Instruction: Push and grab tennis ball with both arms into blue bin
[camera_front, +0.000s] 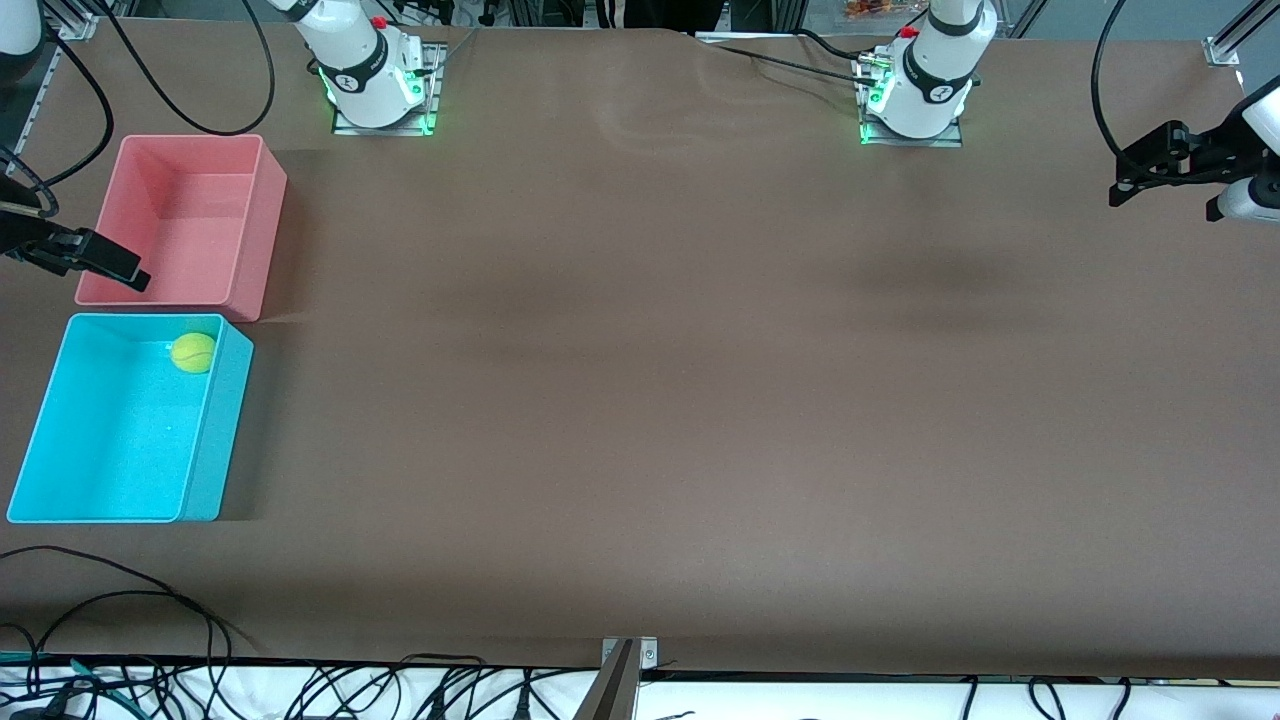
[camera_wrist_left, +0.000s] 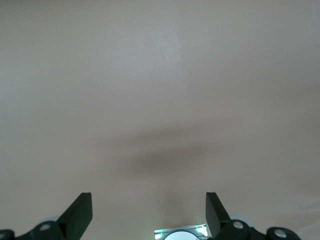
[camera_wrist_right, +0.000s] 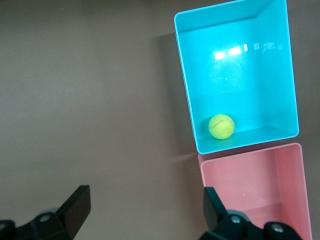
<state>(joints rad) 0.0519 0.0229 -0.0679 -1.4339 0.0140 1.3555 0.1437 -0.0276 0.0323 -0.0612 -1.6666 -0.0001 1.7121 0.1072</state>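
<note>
The tennis ball (camera_front: 193, 352) lies inside the blue bin (camera_front: 215, 430), in the corner next to the pink bin. It also shows in the right wrist view (camera_wrist_right: 221, 126), resting against the blue bin's wall (camera_wrist_right: 240, 144). My right gripper (camera_front: 135, 277) hangs in the air by the pink bin, open and empty; its wrist view (camera_wrist_right: 145, 207) shows bare table between the fingers. My left gripper (camera_front: 1118, 190) hangs open and empty over bare table at the left arm's end, as its wrist view (camera_wrist_left: 149, 210) shows.
A pink bin (camera_front: 255, 230) stands against the blue bin, farther from the front camera; it shows in the right wrist view (camera_wrist_right: 250, 175) too. Black cables (camera_front: 120, 600) lie along the table's near edge, by a metal bracket (camera_front: 620, 680).
</note>
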